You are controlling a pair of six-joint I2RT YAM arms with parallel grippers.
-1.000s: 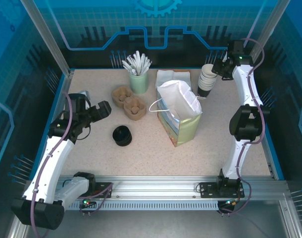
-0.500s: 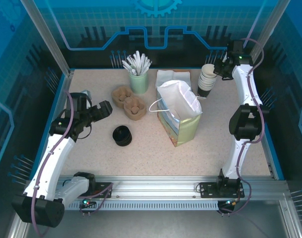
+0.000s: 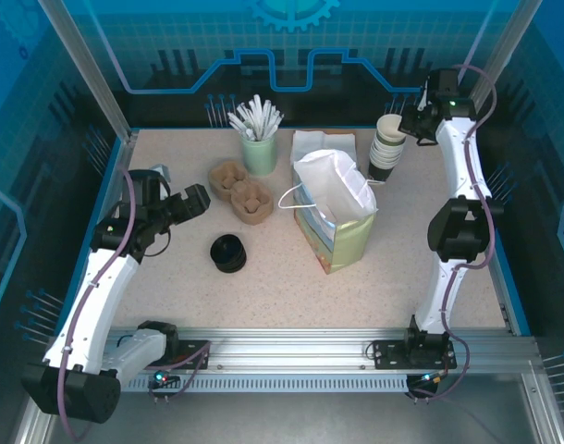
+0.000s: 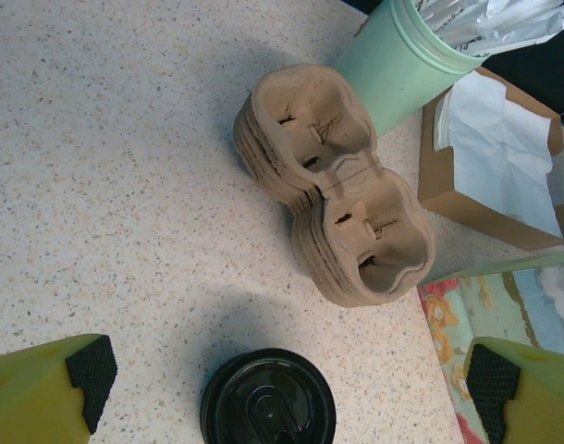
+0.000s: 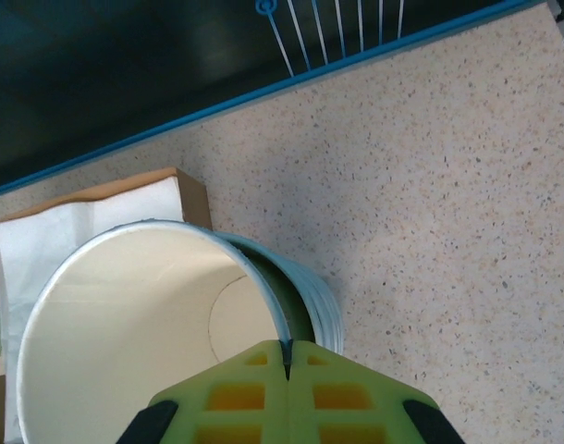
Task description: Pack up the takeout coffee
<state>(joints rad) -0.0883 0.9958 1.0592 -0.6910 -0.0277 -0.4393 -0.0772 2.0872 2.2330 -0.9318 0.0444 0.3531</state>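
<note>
From above, the left gripper (image 3: 190, 203) has barely shifted over the last second and its jaws are spread. The stack of black lids stands unmoved on the table (image 3: 263, 287) at the gripper's 4 o'clock, and the paper bag (image 3: 336, 220) is at the lids' 3 o'clock. The right gripper (image 3: 407, 123) has risen slightly at the stack of cups (image 3: 386, 153).

At the left wrist, both pads (image 4: 90, 370) sit wide apart. The stack of black lids lies between them at 6 o'clock, and the cup carriers (image 4: 333, 208) are at 12.

At the right wrist, the fingers (image 5: 226, 388) are pressed together, seemingly pinching the wall of the top cup (image 5: 134, 342), which is tilted off the stack.

Neither shift brings the coffee nearer the bag, so I judge its pickup not yet begun.
</note>
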